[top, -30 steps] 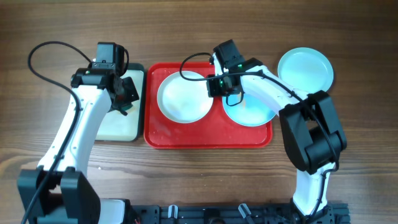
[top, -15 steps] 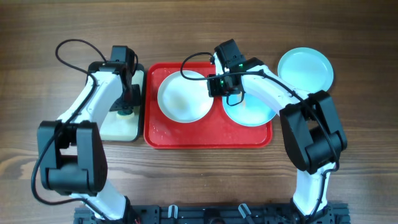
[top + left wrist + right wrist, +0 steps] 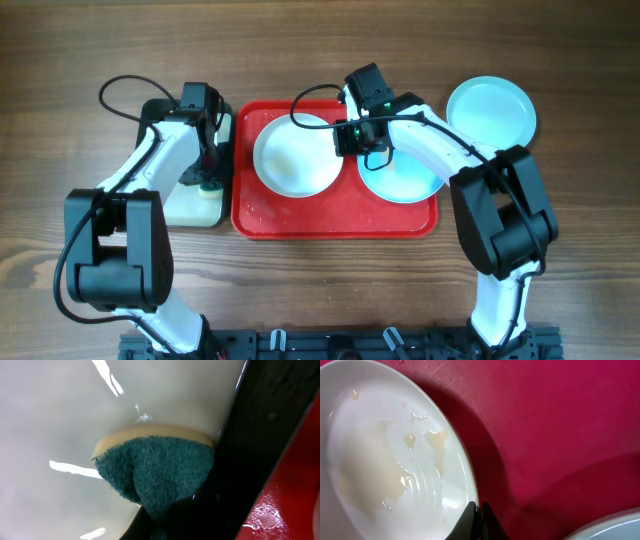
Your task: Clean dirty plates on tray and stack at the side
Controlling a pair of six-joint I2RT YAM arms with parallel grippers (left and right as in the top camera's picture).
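1. Wood table [image 3: 320, 30]: your left arm bends over the small tray [image 3: 195, 208], left gripper [image 3: 206, 168] clamped on the sponge [image 3: 160, 472]. Your right gripper [image 3: 477, 516] pinches the white plate's [image 3: 290, 160] right rim, on the left of the red tray [image 3: 335, 222].
2. Your right arm half hides the blue plate [image 3: 410, 180] on the tray's right. The left fingers are barely visible.
3. Since a second ago the left arm has folded in toward the tray. The right arm is unchanged.

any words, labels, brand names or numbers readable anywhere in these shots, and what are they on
None: no readable text in any view.
The red tray, the white plate, the blue plate on the tray, the blue plate on the table and the sponge show no words, labels or numbers.
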